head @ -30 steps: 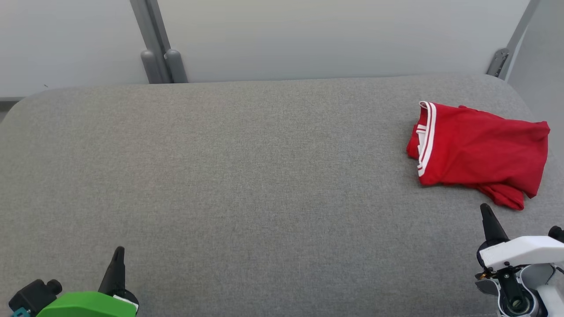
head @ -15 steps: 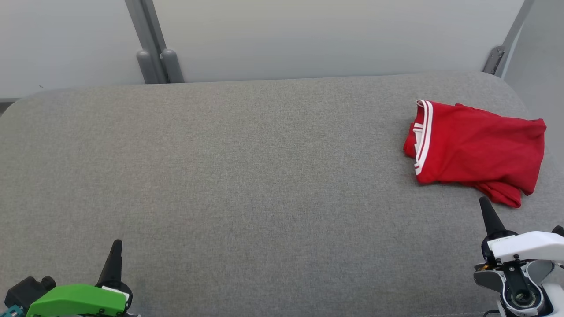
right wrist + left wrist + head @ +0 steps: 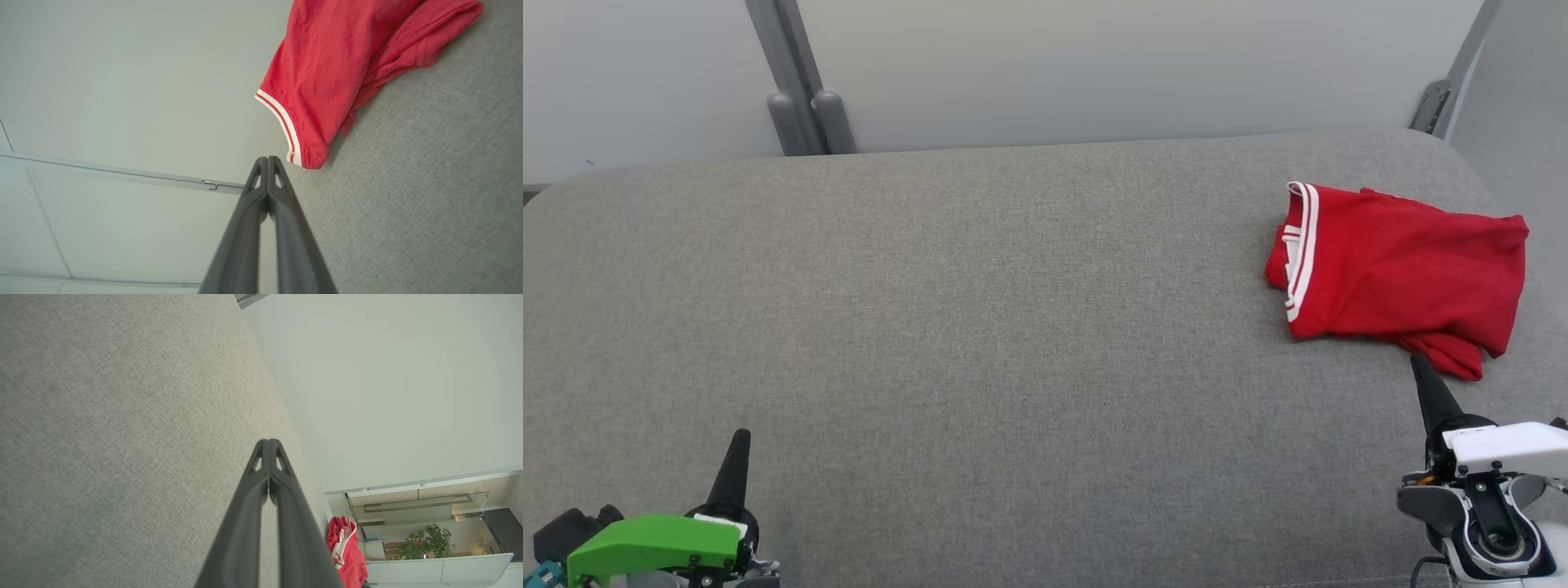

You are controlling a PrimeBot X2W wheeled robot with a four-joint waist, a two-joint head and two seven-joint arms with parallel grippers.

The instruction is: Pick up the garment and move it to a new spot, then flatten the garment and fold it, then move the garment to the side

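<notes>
Head view: red garment (image 3: 1401, 273) lies at the gray surface's (image 3: 1013, 327) right end. Pressed together, the right gripper (image 3: 1419, 365) hovers just beside it; the left gripper (image 3: 739, 438) likewise, well apart.

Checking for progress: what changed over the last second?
The shut right gripper edged forward, nearly reaching the red garment; the shut left gripper advanced too. The whole view shifted slightly, so the camera moved. The garment lies untouched on the grey cushion; nothing gripped.
</notes>
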